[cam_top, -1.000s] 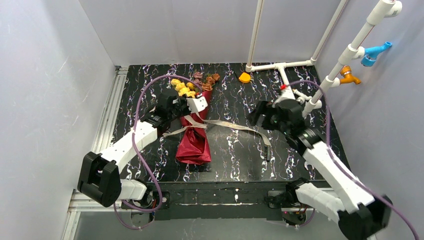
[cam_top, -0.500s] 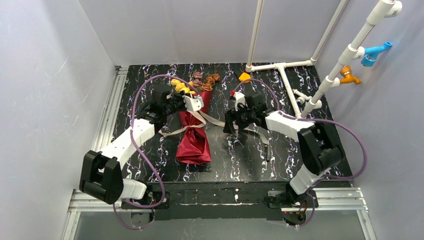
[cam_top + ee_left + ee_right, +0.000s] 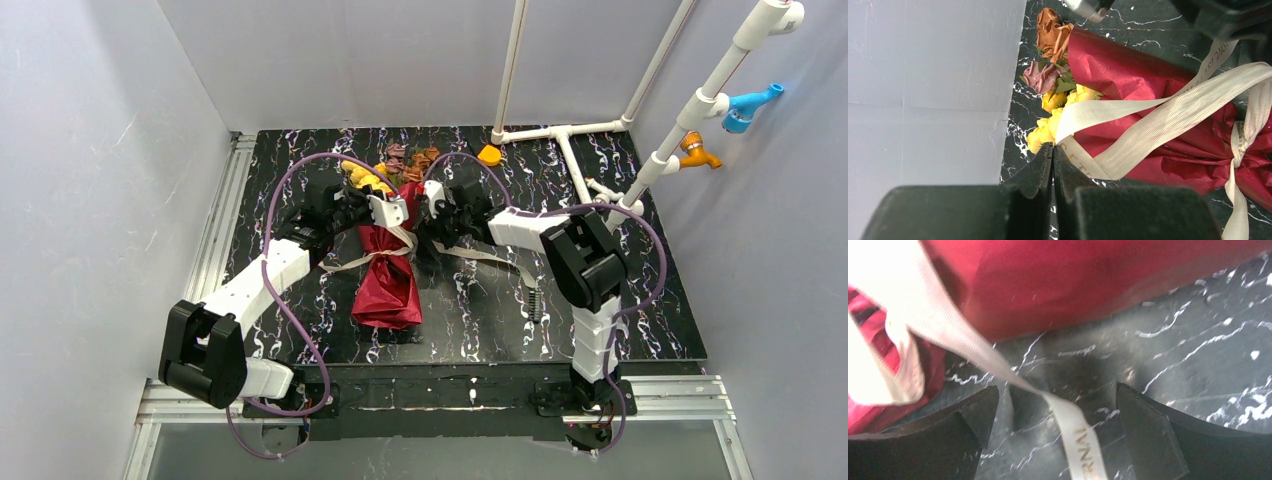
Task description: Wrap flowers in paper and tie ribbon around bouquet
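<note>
1. Bouquet (image 3: 388, 275) lies on the table (image 3: 620, 300) left of its middle. The wide end points to the far edge and the narrow end to the near edge.
2. From the wide end I see the flowers (image 3: 385, 172) sticking out. The yellow blooms are on the left and the pink-brown ones are nearer the far edge.
3. Around the stems the paper (image 3: 390, 295) forms a crinkled red cone, pinched in partway down.
4. At that pinched waist the ribbon (image 3: 480, 252) is knotted. One cream strand rises toward the blooms, and a longer tail trails across the table toward the right edge.
5. My left hand (image 3: 1052, 147) sits over the wide end with its fingers pressed together. In its wrist view the folded ribbon strand meets the fingertips, so it looks pinched there.
6. My right hand (image 3: 1057, 390) is low over the table just right of the bouquet, fingers spread wide. A printed stretch of ribbon runs between them, and neither finger touches it as far as I can tell.
7. Near the far edge sits a small orange cap (image 3: 489, 155), well apart from the bouquet.
8. A white pipe frame (image 3: 560, 132) stands at the far right corner.
</note>
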Action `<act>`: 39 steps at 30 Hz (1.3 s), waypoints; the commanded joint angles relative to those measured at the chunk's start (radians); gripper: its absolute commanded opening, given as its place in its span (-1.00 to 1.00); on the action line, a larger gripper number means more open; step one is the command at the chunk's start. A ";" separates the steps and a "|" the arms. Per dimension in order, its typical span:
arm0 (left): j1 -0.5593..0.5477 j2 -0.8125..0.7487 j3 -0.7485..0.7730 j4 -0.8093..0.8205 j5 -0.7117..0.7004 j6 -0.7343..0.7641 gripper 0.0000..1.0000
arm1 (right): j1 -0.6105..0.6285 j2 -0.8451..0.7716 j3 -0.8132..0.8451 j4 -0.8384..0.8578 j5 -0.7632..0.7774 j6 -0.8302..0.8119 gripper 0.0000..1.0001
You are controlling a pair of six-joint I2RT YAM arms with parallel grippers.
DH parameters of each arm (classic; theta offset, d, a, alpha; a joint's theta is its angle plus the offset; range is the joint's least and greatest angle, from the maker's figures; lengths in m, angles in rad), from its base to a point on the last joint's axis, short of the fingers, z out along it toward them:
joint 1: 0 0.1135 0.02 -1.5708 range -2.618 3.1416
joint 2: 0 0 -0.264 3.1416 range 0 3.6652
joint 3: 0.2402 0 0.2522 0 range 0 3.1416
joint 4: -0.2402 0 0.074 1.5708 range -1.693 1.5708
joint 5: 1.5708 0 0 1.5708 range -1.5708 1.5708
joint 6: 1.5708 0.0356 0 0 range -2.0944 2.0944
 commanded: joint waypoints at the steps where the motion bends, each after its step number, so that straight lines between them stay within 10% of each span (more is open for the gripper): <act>1: 0.005 -0.015 -0.010 0.012 0.036 0.011 -1.00 | 0.002 0.060 0.094 0.075 -0.016 -0.021 0.97; 5: 0.009 -0.012 -0.010 0.015 0.037 0.011 -1.00 | 0.004 0.107 0.118 0.093 -0.065 -0.004 0.63; 9: 0.011 -0.015 -0.013 0.017 0.033 0.014 -1.00 | 0.004 0.096 0.135 0.023 -0.101 -0.026 -0.76; 27: 0.013 0.002 -0.095 0.177 -0.190 0.029 -1.00 | 0.049 -0.199 0.097 -0.329 -0.162 0.043 -0.97; 39: 0.020 0.090 -0.152 0.275 -0.214 -0.033 -1.00 | 0.086 0.083 0.167 -0.432 -0.165 0.082 -0.97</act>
